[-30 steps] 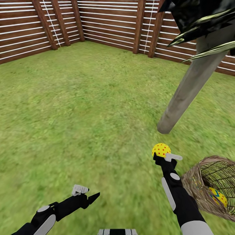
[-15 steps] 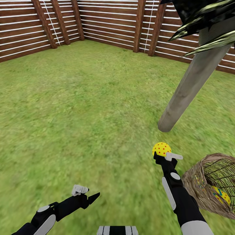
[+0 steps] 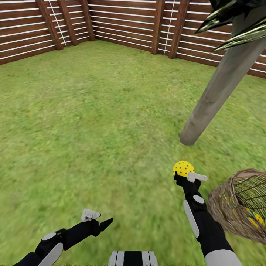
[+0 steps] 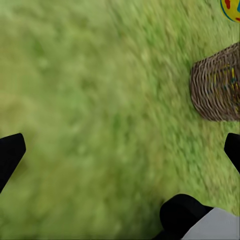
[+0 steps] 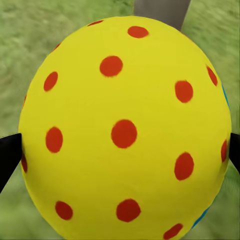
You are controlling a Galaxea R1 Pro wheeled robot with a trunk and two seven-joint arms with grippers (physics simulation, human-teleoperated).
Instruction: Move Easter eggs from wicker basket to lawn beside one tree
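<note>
Egg held in the right gripper, over the lawn near the tree; basket not yet emptied.

Left to right: the left gripper [image 3: 96,218] hangs over the lawn [image 3: 92,122] with its jaws apart and nothing between them. The right gripper [image 3: 186,176] is clamped on a yellow, red-dotted egg [image 3: 183,168], with a dark fingertip [image 5: 9,159] at each flank across its widest part. The tree [image 3: 214,92] stands just beyond, its trunk meeting the grass near the egg. The basket [image 3: 231,212] sits on the grass beside the right arm with at least one egg in the basket [image 3: 254,218]. Judgement: the egg looks light, rigid, smooth and rounded, so liable to slip; a hold across the middle suits it, and it may roll once released.
</note>
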